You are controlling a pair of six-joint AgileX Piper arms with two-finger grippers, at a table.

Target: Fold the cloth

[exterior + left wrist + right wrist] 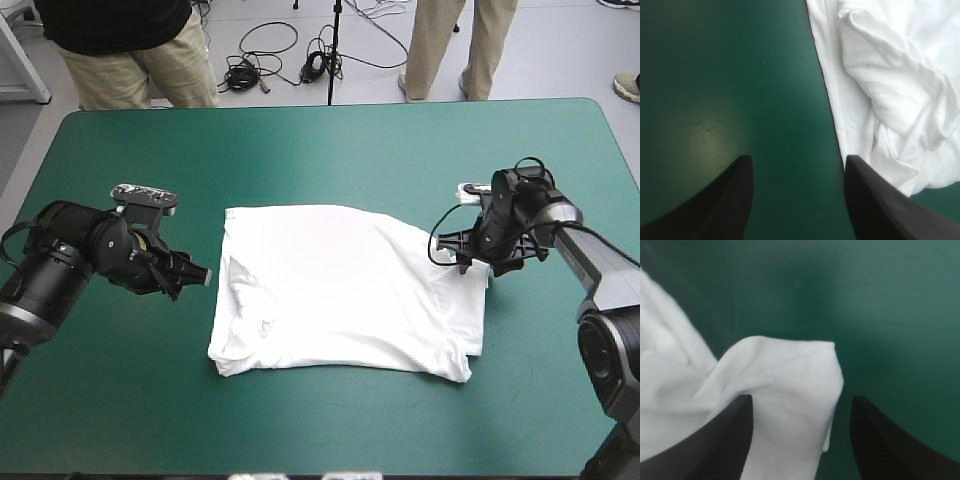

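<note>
Straddling T-shirt (340, 290) corner, right tool (801, 401) parted, left tool (799, 161) parted alongside

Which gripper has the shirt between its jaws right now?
The right gripper: part of the T-shirt lies between its open jaws. The left gripper has only bare cover between its open jaws, with the T-shirt beside it.

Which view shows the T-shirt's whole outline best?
The high view: the T-shirt lies spread, nearly every edge visible. The left wrist view shows only one rumpled side; the right wrist view, one corner inside the open right gripper.
</note>
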